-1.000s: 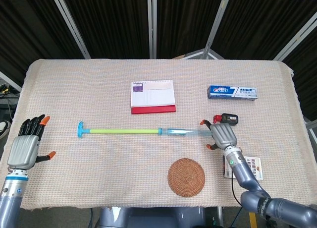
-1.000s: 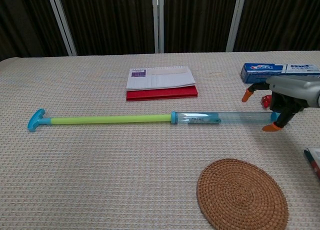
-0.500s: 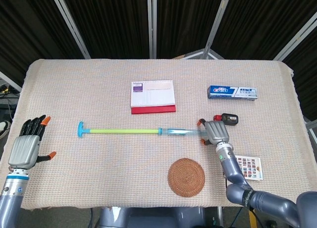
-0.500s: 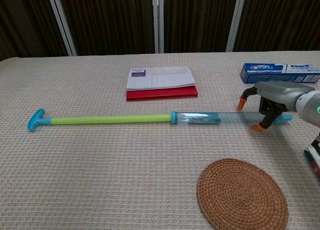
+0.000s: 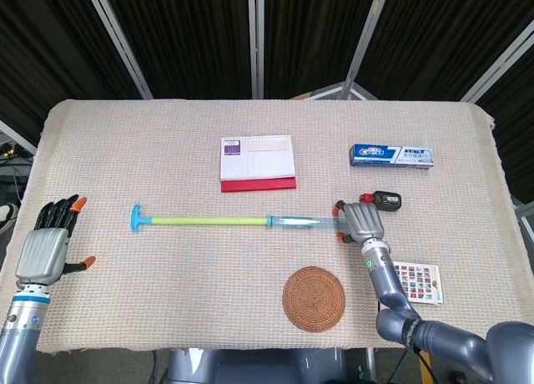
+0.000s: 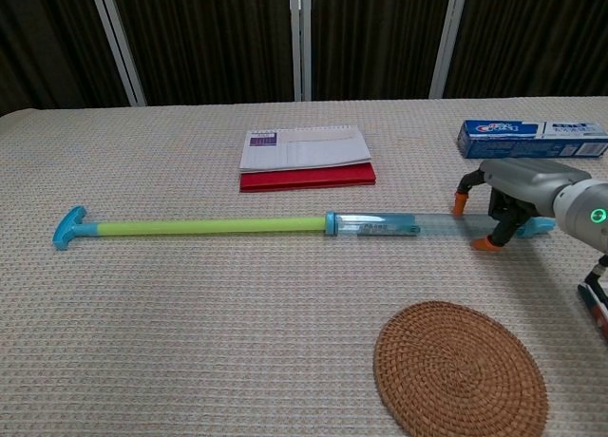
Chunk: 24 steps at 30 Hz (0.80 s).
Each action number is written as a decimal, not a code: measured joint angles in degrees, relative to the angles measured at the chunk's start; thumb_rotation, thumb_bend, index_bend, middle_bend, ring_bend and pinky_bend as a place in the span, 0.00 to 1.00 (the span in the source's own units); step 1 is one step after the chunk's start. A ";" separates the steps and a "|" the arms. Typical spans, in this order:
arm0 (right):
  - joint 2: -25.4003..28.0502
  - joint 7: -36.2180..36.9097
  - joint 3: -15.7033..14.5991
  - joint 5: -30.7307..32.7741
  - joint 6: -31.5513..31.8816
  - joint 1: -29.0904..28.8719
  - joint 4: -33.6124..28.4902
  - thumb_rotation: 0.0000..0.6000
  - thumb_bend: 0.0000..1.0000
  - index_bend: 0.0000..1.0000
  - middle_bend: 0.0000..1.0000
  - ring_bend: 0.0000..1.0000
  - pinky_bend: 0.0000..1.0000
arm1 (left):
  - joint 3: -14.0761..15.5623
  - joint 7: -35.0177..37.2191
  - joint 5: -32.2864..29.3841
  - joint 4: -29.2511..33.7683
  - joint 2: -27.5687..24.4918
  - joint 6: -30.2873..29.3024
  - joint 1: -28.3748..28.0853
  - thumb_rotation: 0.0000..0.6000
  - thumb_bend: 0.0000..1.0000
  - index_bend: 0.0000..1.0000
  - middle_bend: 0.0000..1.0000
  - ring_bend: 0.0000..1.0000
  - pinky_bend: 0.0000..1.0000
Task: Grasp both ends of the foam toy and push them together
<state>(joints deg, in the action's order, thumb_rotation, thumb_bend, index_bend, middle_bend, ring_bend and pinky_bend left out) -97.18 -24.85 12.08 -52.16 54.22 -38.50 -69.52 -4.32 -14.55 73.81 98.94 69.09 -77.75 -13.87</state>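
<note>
The foam toy (image 5: pixel 209 221) lies flat across the table's middle: a blue T-handle at its left end, a green rod, then a clear tube (image 6: pixel 380 225) with a blue tip at the right. My right hand (image 5: pixel 363 223) sits over the tube's right end. In the chest view that right hand (image 6: pixel 518 195) straddles the tube, one orange fingertip (image 6: pixel 461 205) behind it and another in front, still apart. My left hand (image 5: pixel 43 249) hovers near the table's left edge with fingers spread, well left of the T-handle (image 5: pixel 136 218) and holding nothing. It does not show in the chest view.
A white and red desk calendar (image 5: pixel 257 161) lies behind the toy's middle. A toothpaste box (image 5: pixel 390 155) is at the back right, a small black and red object (image 5: pixel 386 200) just beyond my right hand. A woven coaster (image 5: pixel 314 297) and a printed card (image 5: pixel 420 282) lie near the front.
My right hand has come down and left onto the tube's right end, its fingers now on either side of it. The left hand and the toy have stayed put.
</note>
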 measured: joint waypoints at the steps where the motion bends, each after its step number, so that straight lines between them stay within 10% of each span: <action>1: -0.16 0.09 -0.01 -0.04 -0.01 -0.02 0.28 1.00 0.18 0.42 1.00 1.00 1.00 | -0.02 -0.01 -0.03 -0.01 0.00 0.05 0.00 1.00 0.00 0.00 0.00 0.00 0.00; 11: -1.57 1.28 0.18 -0.99 0.75 0.06 2.30 1.00 0.35 0.68 1.00 1.00 1.00 | -0.14 0.00 -0.21 0.17 -0.03 0.53 0.00 1.00 0.00 0.00 0.00 0.00 0.00; 20: -1.21 1.51 0.44 -1.59 1.92 0.70 0.83 1.00 0.51 0.71 1.00 1.00 1.00 | -0.05 -0.74 -0.29 0.00 0.20 1.85 -0.53 1.00 0.00 0.00 0.00 0.00 0.00; 24: -0.31 0.38 0.39 -1.44 2.36 0.90 -1.03 1.00 0.52 0.72 1.00 1.00 1.00 | -0.74 -2.03 -0.19 -0.94 1.09 3.24 -2.22 1.00 0.00 0.00 0.37 0.32 0.33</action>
<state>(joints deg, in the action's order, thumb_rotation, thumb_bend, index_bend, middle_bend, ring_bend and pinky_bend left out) -97.49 -24.46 12.48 -53.60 56.58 -37.60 -70.55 -5.07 -16.58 73.62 98.00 70.18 -74.51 -16.09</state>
